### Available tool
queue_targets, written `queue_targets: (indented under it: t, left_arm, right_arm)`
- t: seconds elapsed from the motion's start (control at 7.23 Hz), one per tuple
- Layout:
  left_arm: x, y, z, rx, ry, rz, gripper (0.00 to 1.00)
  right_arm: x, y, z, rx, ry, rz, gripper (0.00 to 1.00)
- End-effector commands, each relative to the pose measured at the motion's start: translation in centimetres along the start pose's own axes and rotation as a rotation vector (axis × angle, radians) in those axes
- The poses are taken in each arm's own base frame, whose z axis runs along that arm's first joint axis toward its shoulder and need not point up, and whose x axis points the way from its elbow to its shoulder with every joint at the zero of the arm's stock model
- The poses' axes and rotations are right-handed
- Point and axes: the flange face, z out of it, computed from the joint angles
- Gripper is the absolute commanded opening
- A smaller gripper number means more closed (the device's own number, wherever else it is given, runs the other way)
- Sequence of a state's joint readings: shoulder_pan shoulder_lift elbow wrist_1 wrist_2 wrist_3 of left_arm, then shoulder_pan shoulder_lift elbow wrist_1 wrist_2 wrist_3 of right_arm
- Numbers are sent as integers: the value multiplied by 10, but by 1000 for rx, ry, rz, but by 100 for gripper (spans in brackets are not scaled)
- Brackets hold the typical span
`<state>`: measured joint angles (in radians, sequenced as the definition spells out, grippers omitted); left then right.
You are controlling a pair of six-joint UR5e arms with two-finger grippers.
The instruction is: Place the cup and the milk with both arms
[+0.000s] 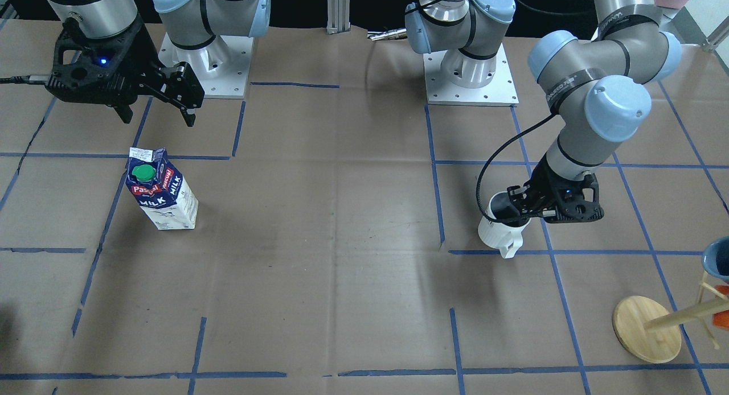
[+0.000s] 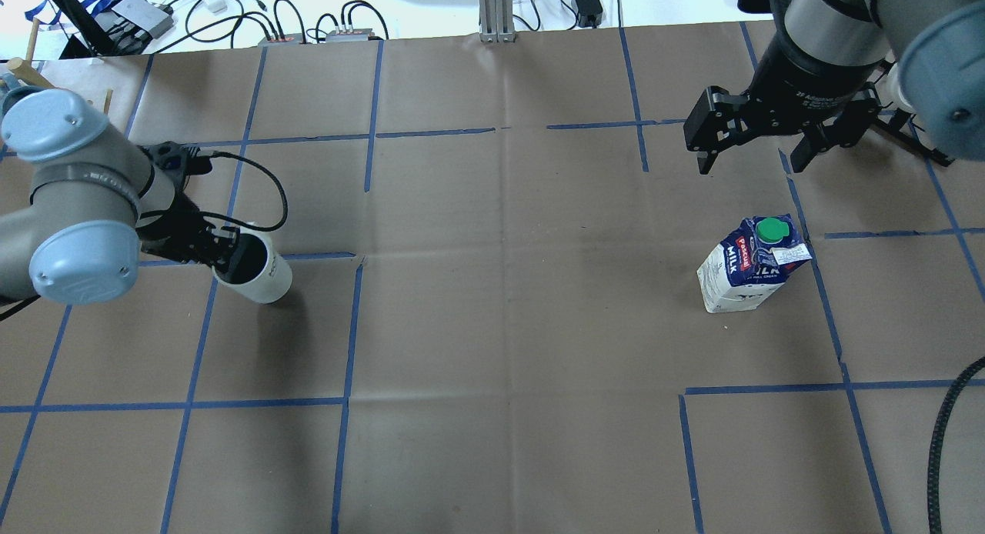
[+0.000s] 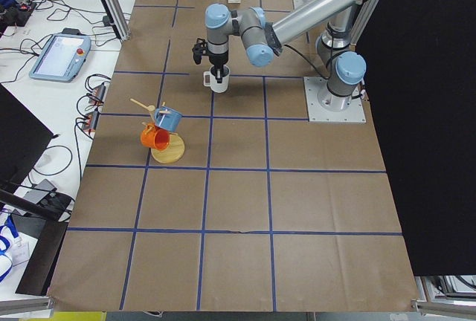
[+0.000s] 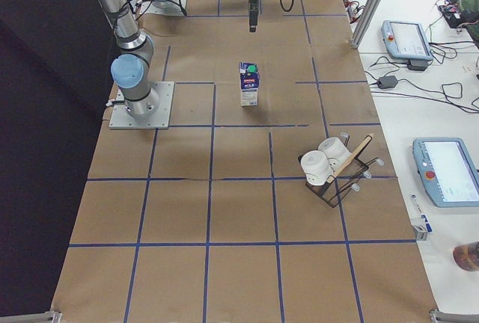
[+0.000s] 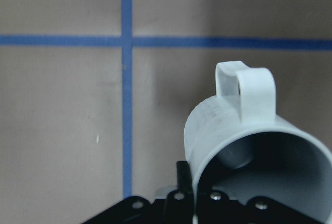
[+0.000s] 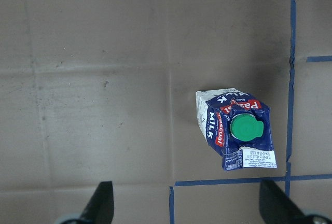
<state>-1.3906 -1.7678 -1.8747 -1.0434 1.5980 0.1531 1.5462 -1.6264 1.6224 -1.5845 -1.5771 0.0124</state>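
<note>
Cup point(image 5: 228, 130) rim clamped in left tool point(image 2: 228, 251); right tool point(image 2: 752, 161) spread wide above milk point(image 2: 750, 266), not touching.

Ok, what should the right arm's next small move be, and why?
Probably bring the right gripper over the milk and lower it, jaws open. It hangs open and clear of the milk, which stands upright ahead of it in the wrist view, while the left gripper already seems clamped on the rim of the cup.

Upright milk carton point(image 6: 218, 125), green cap point(image 6: 244, 129), jaws apart
</note>
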Motion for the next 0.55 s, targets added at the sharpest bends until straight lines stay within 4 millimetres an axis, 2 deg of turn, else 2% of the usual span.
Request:
queue_targets:
  t: [0.0,0.28,0.41]
  left_arm:
    - [112,-72,5,24,2,-4,0]
    - [175,-126,20,29,11,26,0]
    - [212,-145,23,25,14,29,0]
  right_arm:
    - [0,0,0,1,1,0,100]
    - [0,0,0,1,1,-3,100]
    - [0,0,0,1,1,-3,100]
